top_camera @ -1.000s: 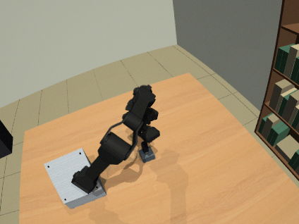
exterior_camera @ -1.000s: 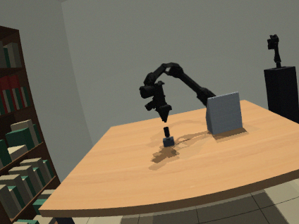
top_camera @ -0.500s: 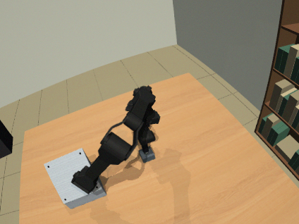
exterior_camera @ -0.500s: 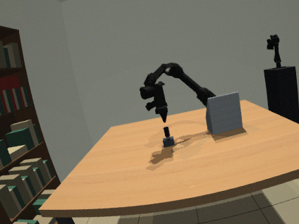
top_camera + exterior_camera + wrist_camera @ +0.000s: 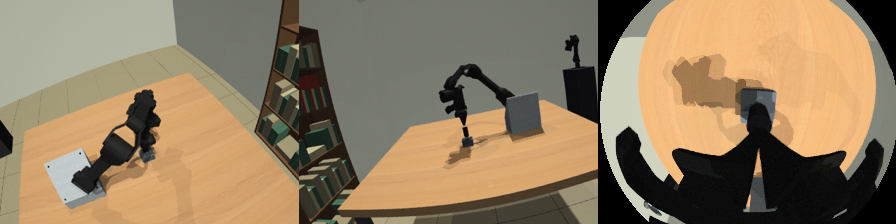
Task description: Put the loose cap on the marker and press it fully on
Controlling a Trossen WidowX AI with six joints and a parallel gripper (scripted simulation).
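Near the middle of the table (image 5: 211,148) (image 5: 440,183) (image 5: 813,50), stands upright as a dark marker (image 5: 466,136) in the small blue-grey holder block (image 5: 147,157) (image 5: 467,141) (image 5: 766,95), with the dark cap (image 5: 465,131) (image 5: 759,115) over its upper end. Cannot tell whether fully pressed down.

Just above, points down at the cap with the gripper (image 5: 145,147) (image 5: 464,124) (image 5: 759,131), jaws narrow, tips together and nothing between. Cannot tell from these angles whether touching the cap.

From there, arches back along the black arm (image 5: 116,149) (image 5: 491,83) to a silver-grey base box (image 5: 61,176) (image 5: 525,113), at near left in the top view, at right in the exterior one.

Farther out, at right in the top view and left in the exterior, shows a brown bookshelf (image 5: 268,88) (image 5: 328,93) with green and beige books. At far right in the exterior view, rises to another black arm (image 5: 576,53) on a black pedestal (image 5: 581,88).
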